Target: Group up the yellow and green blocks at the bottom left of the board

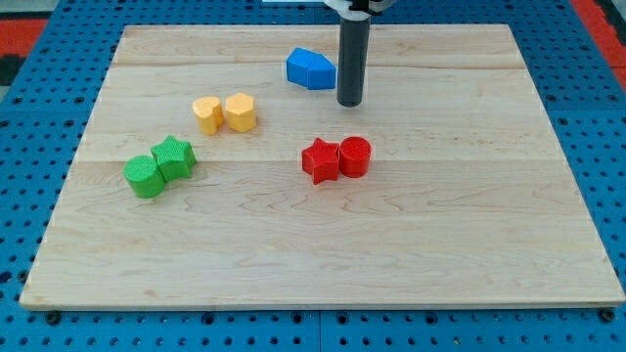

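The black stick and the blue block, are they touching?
Cannot tell. In the camera view my tip ends just to the view's right of the blue block, and the rod's edge overlaps the block's edge, so neither contact nor gap shows plainly.

Two yellow blocks (pixel 224 113) (touching, shapes unclear) are seen left of centre, toward the view's top. Below-left, a green cylinder (pixel 145 176) is pressed against a green star-like block (pixel 175 157).

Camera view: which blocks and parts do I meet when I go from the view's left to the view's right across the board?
green cylinder → green star → yellow heart → yellow hexagon → blue block → red star → my tip, just right of the blue block → red cylinder
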`<action>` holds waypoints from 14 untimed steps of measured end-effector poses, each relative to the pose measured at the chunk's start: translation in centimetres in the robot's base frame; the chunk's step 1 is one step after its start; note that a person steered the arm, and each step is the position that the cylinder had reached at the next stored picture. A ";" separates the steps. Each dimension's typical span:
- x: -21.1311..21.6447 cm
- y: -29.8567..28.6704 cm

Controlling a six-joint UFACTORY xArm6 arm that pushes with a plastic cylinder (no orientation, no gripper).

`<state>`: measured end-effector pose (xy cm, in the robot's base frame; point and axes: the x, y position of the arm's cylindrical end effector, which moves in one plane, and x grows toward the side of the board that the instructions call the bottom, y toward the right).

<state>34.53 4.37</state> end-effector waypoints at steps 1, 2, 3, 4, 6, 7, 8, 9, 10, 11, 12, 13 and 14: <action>0.0 0.3; 1.5 0.6; 2.5 -3.7; 2.4 -9.1; 1.0 -14.5; 1.3 -17.2; 3.5 -18.9; 2.3 -20.1; 1.5 -22.0; 0.0 -21.5; -1.6 -24.2; -1.6 -27.1; 0.0 -25.3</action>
<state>34.51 -20.98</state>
